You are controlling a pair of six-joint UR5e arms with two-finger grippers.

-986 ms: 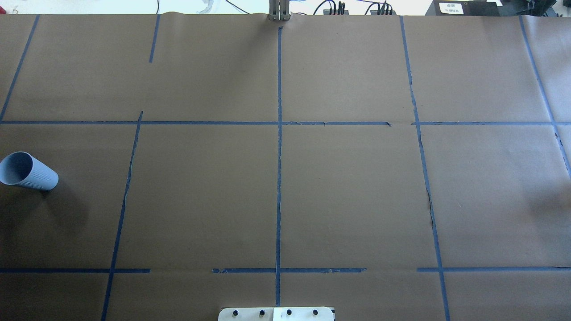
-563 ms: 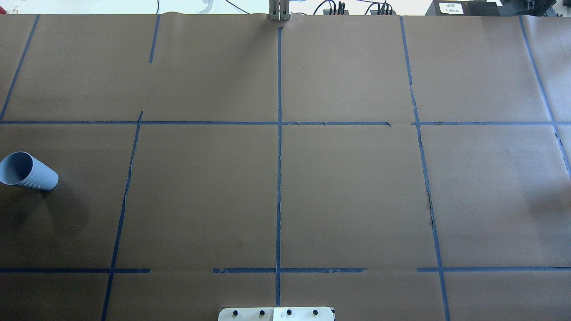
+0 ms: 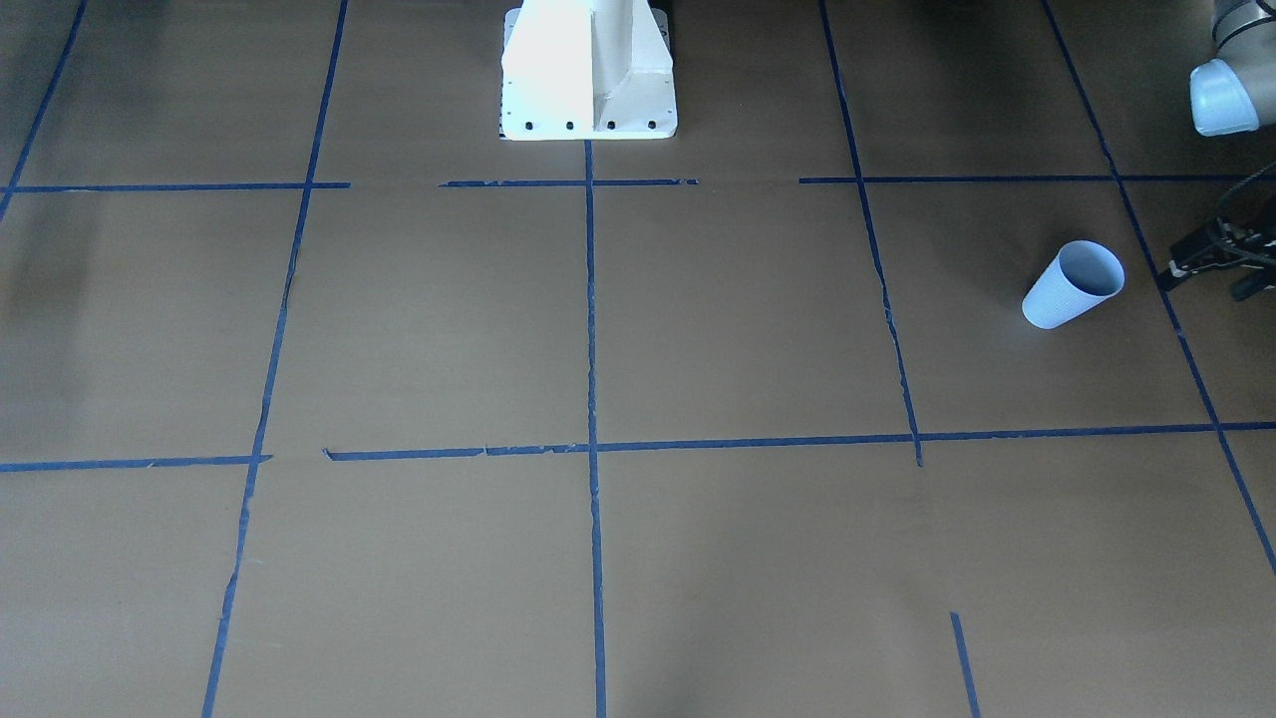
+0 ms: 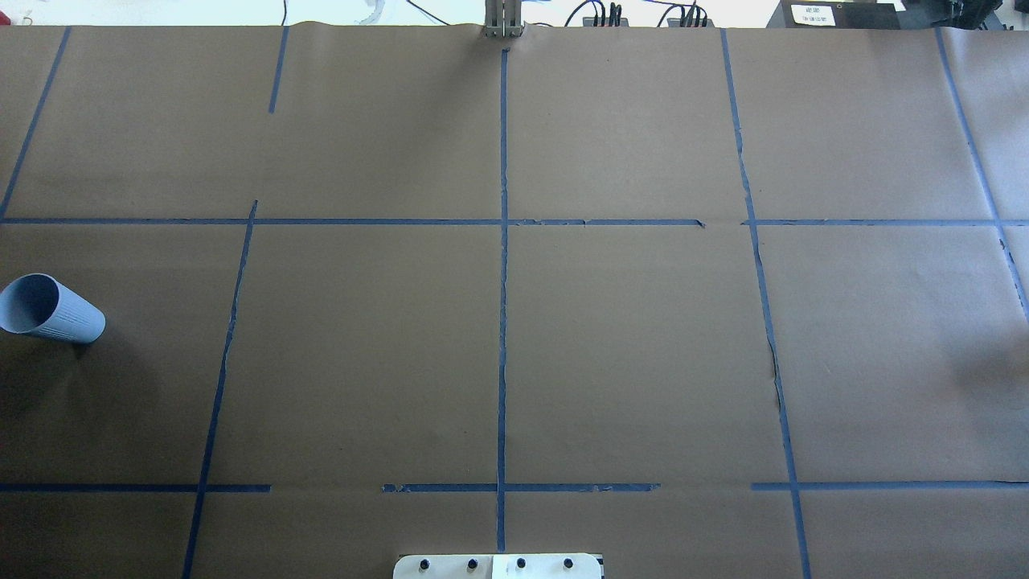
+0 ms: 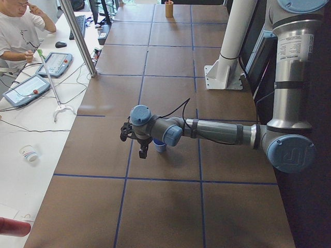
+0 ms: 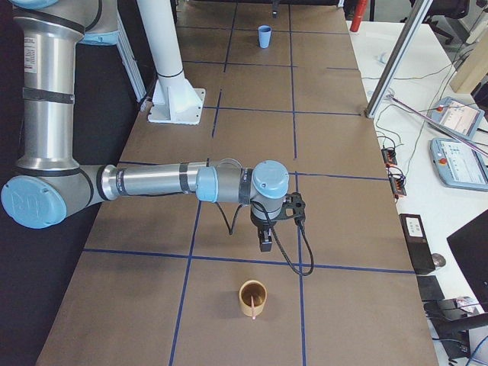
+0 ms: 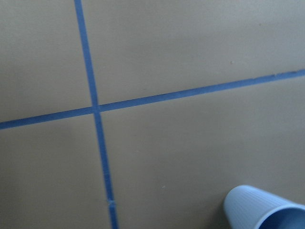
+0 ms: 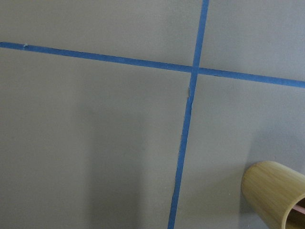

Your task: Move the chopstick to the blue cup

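Observation:
The pale blue ribbed cup [image 4: 50, 310] stands upright at the table's left edge; it also shows in the front view [image 3: 1074, 284] and in the left wrist view [image 7: 262, 210]. The pinkish-red chopstick [image 6: 252, 308] stands in a bamboo cup [image 6: 253, 297] at the table's right end. My left gripper [image 5: 143, 153] hangs just beside the blue cup, above the table; only its dark edge shows in the front view [image 3: 1218, 261]. My right gripper [image 6: 264, 244] hovers a little short of the bamboo cup. Both grippers are open.
The brown paper table [image 4: 627, 346] is marked with blue tape lines. The white robot base [image 3: 588, 70] stands at the robot's side. The bamboo cup [image 8: 274, 191] shows at the right wrist view's lower right. An operator [image 5: 18, 36] sits at a desk with tablets beyond the table.

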